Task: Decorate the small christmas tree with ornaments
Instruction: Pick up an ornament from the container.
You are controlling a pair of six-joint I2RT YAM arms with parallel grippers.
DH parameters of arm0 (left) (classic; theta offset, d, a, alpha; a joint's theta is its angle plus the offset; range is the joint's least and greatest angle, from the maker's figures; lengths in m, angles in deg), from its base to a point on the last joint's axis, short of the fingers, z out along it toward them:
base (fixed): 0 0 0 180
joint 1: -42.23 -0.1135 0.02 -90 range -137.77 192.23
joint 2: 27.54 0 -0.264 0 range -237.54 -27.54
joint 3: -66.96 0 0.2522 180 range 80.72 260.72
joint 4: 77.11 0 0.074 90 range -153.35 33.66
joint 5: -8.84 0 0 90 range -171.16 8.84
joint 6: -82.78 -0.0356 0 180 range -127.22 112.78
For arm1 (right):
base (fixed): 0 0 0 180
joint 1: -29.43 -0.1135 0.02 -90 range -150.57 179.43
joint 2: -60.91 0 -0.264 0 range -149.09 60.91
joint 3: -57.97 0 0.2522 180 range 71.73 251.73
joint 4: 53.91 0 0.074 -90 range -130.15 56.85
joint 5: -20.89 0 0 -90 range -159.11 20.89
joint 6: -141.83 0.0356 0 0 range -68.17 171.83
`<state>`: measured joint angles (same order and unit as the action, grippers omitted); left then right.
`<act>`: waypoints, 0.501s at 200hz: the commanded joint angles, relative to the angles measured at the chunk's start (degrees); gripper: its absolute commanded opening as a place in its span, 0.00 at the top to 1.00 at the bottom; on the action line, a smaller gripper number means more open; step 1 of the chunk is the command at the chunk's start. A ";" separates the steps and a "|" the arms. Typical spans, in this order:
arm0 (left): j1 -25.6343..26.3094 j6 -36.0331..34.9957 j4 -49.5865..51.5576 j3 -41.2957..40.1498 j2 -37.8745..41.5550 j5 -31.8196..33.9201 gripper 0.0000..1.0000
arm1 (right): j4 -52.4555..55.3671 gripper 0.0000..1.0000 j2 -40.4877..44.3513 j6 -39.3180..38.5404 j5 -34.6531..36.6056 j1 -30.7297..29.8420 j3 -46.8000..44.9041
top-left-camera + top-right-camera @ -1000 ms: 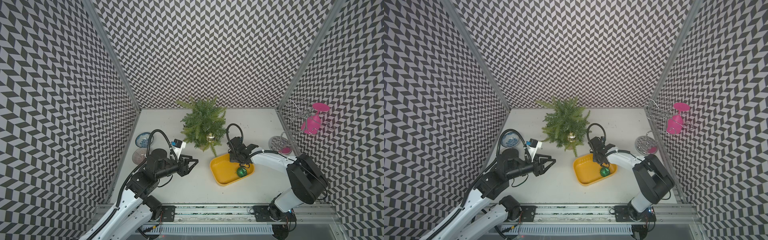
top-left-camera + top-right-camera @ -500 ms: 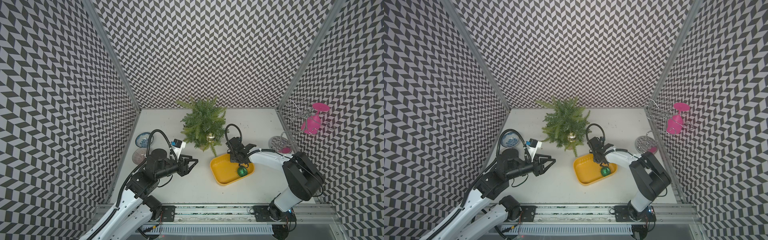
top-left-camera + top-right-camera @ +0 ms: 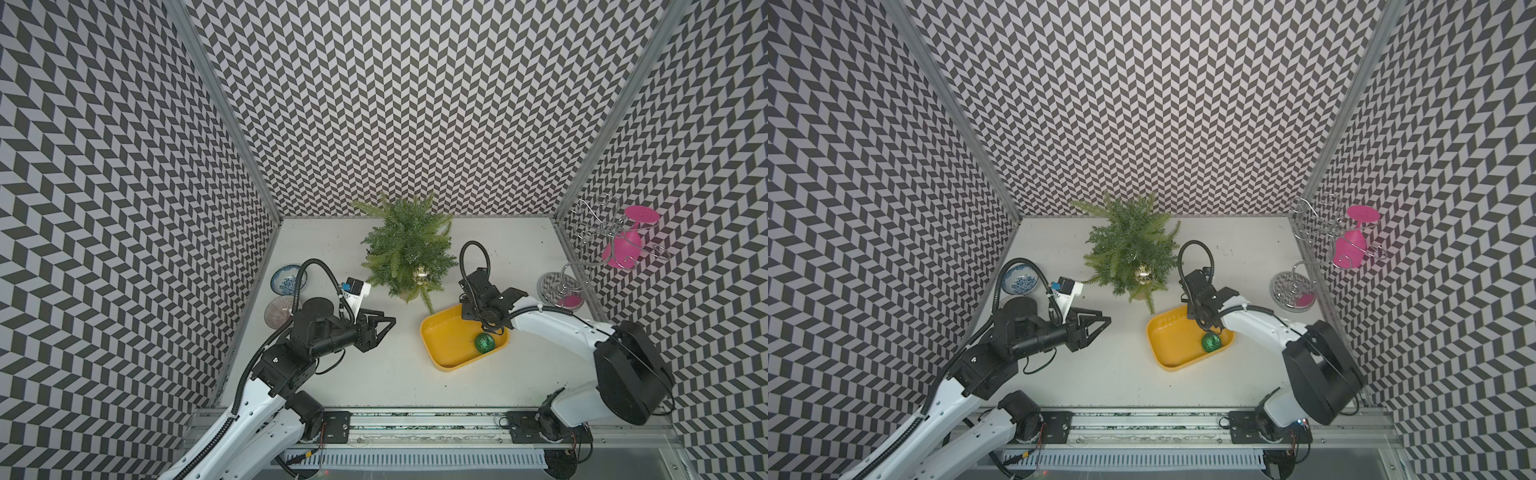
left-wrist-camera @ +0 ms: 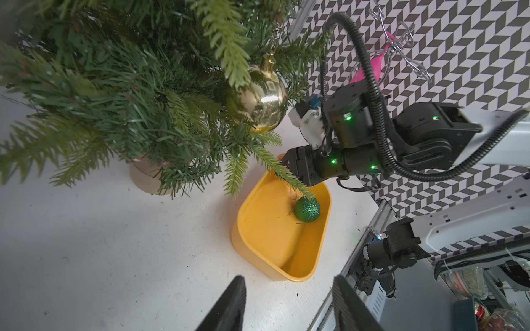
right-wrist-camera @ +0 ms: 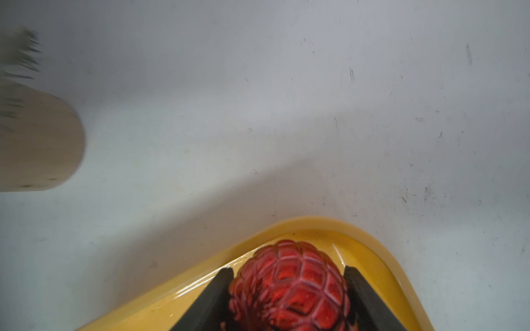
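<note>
Right pincer (image 5: 287, 269) has clamped the red ornament (image 5: 289, 289); left pincer (image 4: 288, 283) hangs apart

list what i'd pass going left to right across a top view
blue bowl → tree → green bauble → goblet

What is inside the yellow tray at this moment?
A green bauble lies loose in the yellow tray. At one corner the right gripper is shut on a red ornament. The tray floor beneath them is hidden.
</note>
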<state>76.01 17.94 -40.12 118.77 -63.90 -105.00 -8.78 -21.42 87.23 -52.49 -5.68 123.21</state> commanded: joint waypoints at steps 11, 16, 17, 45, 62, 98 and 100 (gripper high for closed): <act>0.50 0.18 -1.58 2.32 0.43 0.47 0.49 | 0.04 0.40 9.49 0.56 -6.77 0.13 0.40; 0.50 0.23 -1.74 2.72 0.31 0.47 0.49 | 0.09 0.40 10.82 0.18 -7.96 0.13 0.56; 0.50 0.23 -1.80 2.77 0.27 0.51 0.49 | 0.04 0.40 11.15 0.10 -8.21 0.13 0.60; 0.42 0.97 -3.41 4.71 -0.25 0.40 0.49 | -1.11 0.40 19.04 -1.61 -14.55 0.13 1.51; 0.41 1.53 -4.76 5.65 -0.70 0.17 0.49 | -2.39 0.40 22.97 -1.84 -16.99 0.13 2.07; 0.40 2.71 -7.35 7.63 -2.00 -0.38 0.49 | -2.68 0.40 27.03 -1.90 -21.17 0.11 5.99; 0.41 2.70 -7.52 7.72 -2.04 -0.39 0.49 | -2.65 0.40 27.10 -1.91 -21.36 0.08 6.35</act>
<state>76.01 19.52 -44.17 124.06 -65.28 -104.95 -8.86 3.98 85.85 -69.32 -5.68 125.72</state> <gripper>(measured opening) 0.509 0.599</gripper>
